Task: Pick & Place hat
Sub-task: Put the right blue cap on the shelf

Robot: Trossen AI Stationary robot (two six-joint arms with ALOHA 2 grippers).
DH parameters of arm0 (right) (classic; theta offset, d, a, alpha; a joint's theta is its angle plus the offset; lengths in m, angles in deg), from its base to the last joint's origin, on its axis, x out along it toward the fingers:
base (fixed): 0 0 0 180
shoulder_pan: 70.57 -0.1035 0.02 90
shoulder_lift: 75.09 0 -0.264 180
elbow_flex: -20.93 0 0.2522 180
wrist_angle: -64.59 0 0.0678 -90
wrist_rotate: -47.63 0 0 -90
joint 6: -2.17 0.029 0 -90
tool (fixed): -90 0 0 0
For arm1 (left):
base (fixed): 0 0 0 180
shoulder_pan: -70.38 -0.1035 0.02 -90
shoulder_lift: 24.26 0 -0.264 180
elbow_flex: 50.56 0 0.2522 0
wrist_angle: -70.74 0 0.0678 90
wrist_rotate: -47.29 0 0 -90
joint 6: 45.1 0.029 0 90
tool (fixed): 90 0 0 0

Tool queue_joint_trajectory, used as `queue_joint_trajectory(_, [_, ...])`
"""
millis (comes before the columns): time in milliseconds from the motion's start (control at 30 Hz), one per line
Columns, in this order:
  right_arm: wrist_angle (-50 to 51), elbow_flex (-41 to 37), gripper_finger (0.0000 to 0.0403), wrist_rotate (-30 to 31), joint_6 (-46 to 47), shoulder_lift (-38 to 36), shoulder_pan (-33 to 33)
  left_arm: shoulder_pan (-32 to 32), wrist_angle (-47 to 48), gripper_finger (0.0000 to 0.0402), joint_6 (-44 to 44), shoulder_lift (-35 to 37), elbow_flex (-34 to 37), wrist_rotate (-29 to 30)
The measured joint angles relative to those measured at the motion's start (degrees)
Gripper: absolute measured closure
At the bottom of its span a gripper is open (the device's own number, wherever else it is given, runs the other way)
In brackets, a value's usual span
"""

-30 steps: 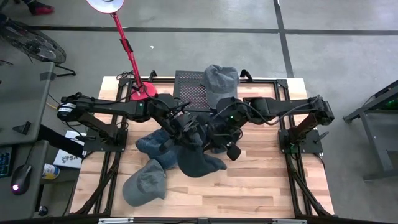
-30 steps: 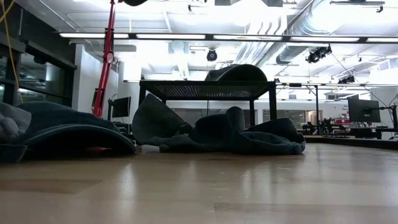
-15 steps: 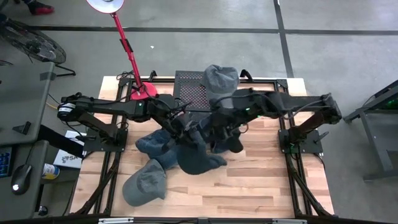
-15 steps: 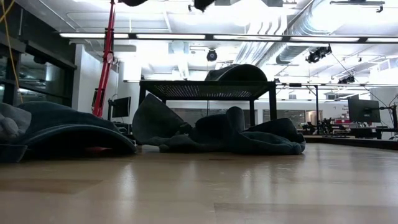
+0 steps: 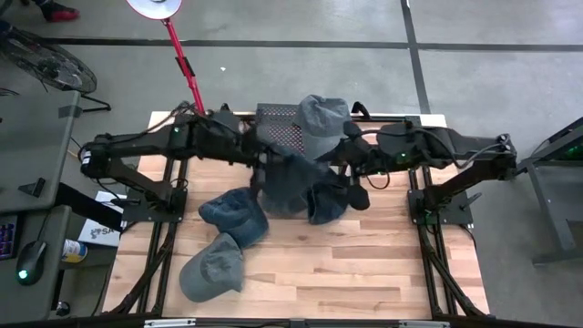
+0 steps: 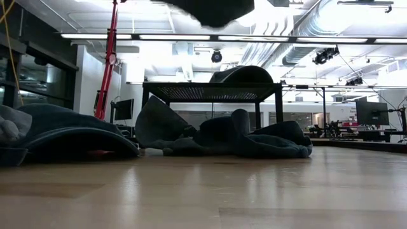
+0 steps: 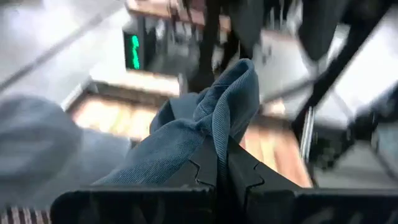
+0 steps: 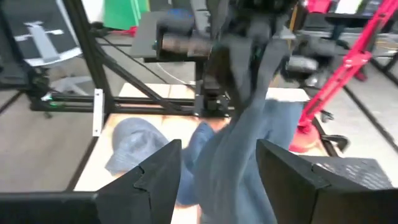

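A dark blue hat (image 5: 291, 182) hangs in the air over the table's middle, held by my left gripper (image 5: 266, 169) (image 7: 217, 158), which is shut on it. The hat's lowest part (image 6: 213, 9) shows at the top of the low view. My right gripper (image 5: 353, 189) (image 8: 217, 149) stands open just to the right of the hat, and the hanging cloth (image 8: 242, 137) lies ahead between its fingers; I cannot tell if they touch it. A grey-blue hat (image 5: 323, 114) rests on the black mesh rack (image 5: 278, 128). More hats (image 5: 237, 214) (image 5: 214, 266) (image 5: 326, 205) lie on the table. My left gripper pinches a bunched fold of the hat's cloth (image 7: 217, 127) between its two fingers (image 7: 202, 168). The fingers come nearly level from the table's left side. The hat droops from the hold and hangs clear of the table and the other hats.
A red lamp (image 5: 187, 73) stands at the far left with its base (image 5: 209, 135) beside the rack. The rack (image 6: 213, 89) stands on legs at the far edge. Bare wood (image 5: 364, 264) lies toward the near right of the table.
My left gripper has risen and gone toward the far edge, taking along the dark blue hat, which already hung clear of the pile. My right gripper has drawn back up and toward the table's right and far side, away from the pile.
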Motion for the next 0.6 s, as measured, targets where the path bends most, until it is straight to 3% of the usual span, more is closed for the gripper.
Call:
queue_joint_trajectory(467, [1.04, 0.0, 0.0203, 4.01, 0.62, -0.89, -0.94, -13.37, 1.15, 0.0402, -9.1, 4.38, 0.04, -1.08])
queue_joint_trajectory(600, [1.8, 0.0, 0.0203, 6.95, 1.7, -0.89, -0.94, -13.64, -6.44, 0.0402, -11.39, 5.76, 4.12, -3.02])
